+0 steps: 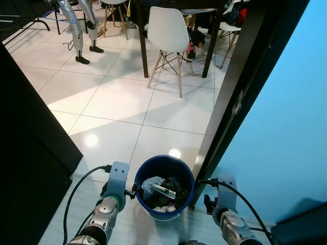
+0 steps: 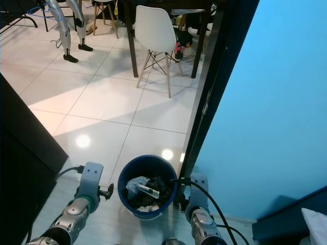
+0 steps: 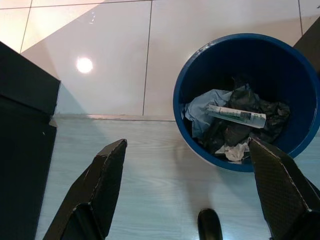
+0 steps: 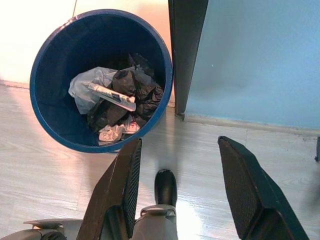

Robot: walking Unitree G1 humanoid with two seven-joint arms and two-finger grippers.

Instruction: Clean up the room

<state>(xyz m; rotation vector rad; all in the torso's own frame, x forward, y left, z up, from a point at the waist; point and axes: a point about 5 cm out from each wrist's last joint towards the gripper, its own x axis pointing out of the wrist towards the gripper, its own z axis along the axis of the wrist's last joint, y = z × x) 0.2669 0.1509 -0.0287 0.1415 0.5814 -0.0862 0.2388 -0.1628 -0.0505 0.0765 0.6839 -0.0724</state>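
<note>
Both grippers, left gripper (image 3: pixel 187 190) and right gripper (image 4: pixel 177 187), hang with fingers spread apart and empty, flanking the blue bin (image 1: pixel 190 179), which stands between and just ahead of them. Risk: either forearm could nudge and tip it. Contents: dark bags, pale plastic, a white tube (image 3: pixel 236 115) on top.

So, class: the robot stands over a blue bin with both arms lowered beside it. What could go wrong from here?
1. The blue bin sits tight against the dark door frame; the right gripper, open beside it, may strike the frame when closing in.
2. The left gripper is also open and holds nothing; an uneven two-sided squeeze could tip the bin and spill the trash.
</note>
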